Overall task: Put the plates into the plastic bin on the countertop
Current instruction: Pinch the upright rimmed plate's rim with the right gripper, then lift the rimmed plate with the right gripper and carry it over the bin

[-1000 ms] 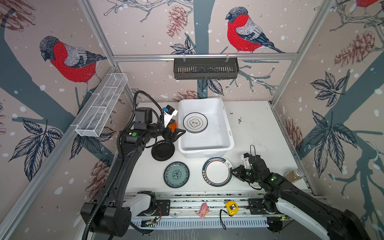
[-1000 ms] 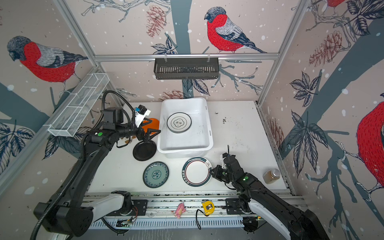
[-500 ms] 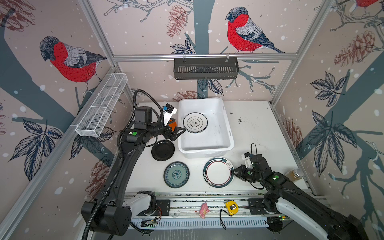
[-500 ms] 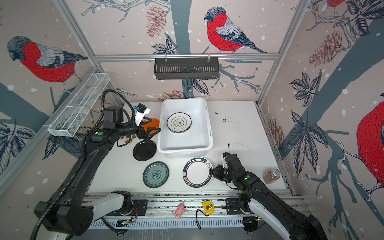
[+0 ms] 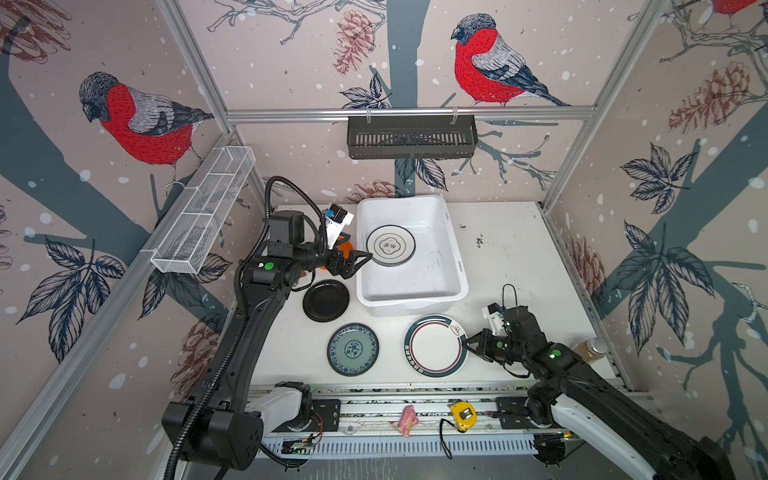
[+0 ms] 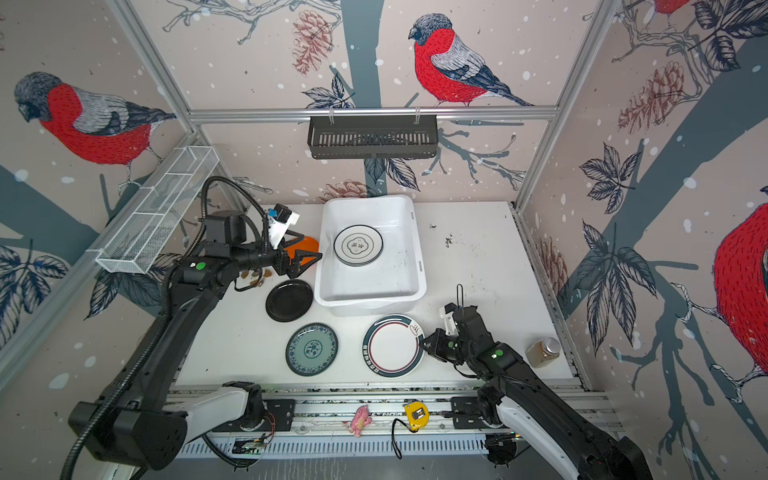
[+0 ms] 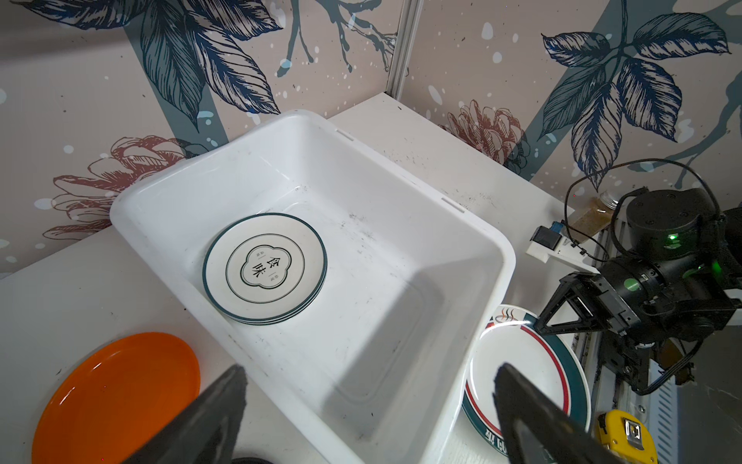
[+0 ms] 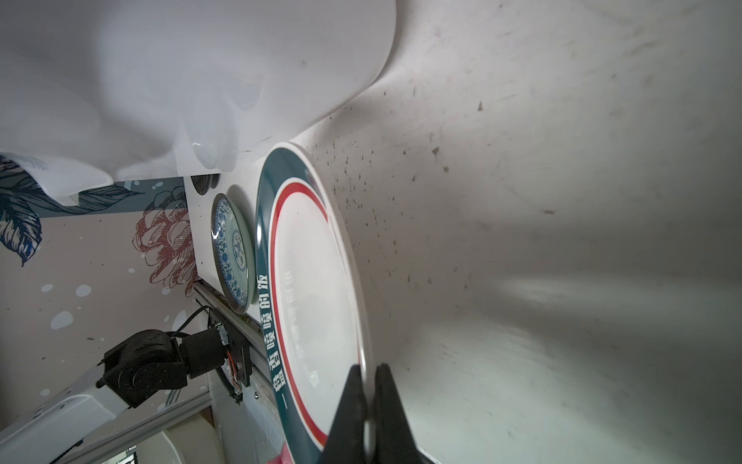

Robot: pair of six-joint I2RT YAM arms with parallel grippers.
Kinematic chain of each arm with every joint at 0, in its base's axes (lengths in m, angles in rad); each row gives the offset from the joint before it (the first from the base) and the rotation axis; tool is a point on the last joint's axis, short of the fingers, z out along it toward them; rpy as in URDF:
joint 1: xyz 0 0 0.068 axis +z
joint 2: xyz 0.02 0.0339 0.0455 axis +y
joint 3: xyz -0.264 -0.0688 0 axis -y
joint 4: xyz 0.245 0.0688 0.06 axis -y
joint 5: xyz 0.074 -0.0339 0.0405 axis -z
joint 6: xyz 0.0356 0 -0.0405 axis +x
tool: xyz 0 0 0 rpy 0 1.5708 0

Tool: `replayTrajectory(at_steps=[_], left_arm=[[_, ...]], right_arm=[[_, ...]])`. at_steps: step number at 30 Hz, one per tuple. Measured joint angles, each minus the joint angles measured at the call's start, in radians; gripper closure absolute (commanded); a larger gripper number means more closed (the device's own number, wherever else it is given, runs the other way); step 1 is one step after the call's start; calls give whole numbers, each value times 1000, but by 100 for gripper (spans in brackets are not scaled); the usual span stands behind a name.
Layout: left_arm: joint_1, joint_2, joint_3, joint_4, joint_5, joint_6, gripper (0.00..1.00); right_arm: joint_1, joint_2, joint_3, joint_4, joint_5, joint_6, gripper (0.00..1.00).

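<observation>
On the countertop the plastic bin holds a stack of white ringed plates. My right gripper is shut on the right rim of a white plate with a teal and red band in front of the bin. I cannot tell whether that rim is lifted. My left gripper hangs open and empty at the bin's left wall, above an orange plate. A black plate and a teal floral plate lie flat.
A small jar stands at the counter's front right corner. A yellow tape measure and a pink toy lie on the front rail. A black slotted basket and a wire-mesh tray hang on the walls.
The left gripper has edged slightly toward the back, still open. The right gripper stays shut on the banded plate's rim, with almost no movement.
</observation>
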Motion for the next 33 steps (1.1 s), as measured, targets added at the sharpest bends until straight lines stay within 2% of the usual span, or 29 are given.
replayTrajectory(at_steps=[19, 33], left_arm=[[0, 32, 44, -1, -52, -14, 5], [0, 28, 43, 0, -59, -14, 4]], right_arm=[[-11, 25, 72, -125, -76, -129, 98], [-10, 21, 127, -181, -136, -181, 98]])
